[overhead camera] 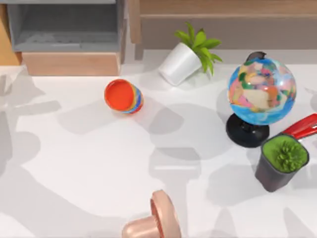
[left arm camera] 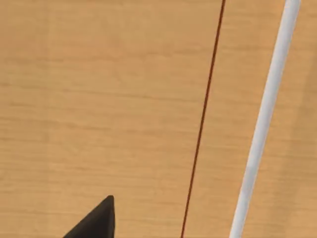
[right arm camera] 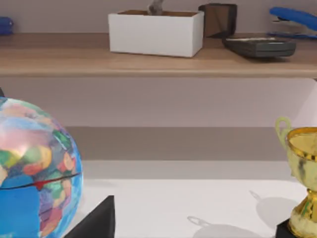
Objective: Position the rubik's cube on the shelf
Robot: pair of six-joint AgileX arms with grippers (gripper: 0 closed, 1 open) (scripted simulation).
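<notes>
The rubik's cube is out of view. The shelf is a long light-brown board along the back right of the table, with a duller grey-brown panel under it. The right wrist view faces the shelf from table height, with a dark part of my right gripper at the picture's edge, beside the globe. A dark part of my left gripper hangs close over a plain wooden surface crossed by a thin dark-red line and a white strip.
On the shelf stand a white box, a calculator and a blue stapler. The table holds a gold trophy, an orange-red cup stack, a tipped white plant pot, a globe, a red stapler, a dark plant pot, a pink object and a grey cubby.
</notes>
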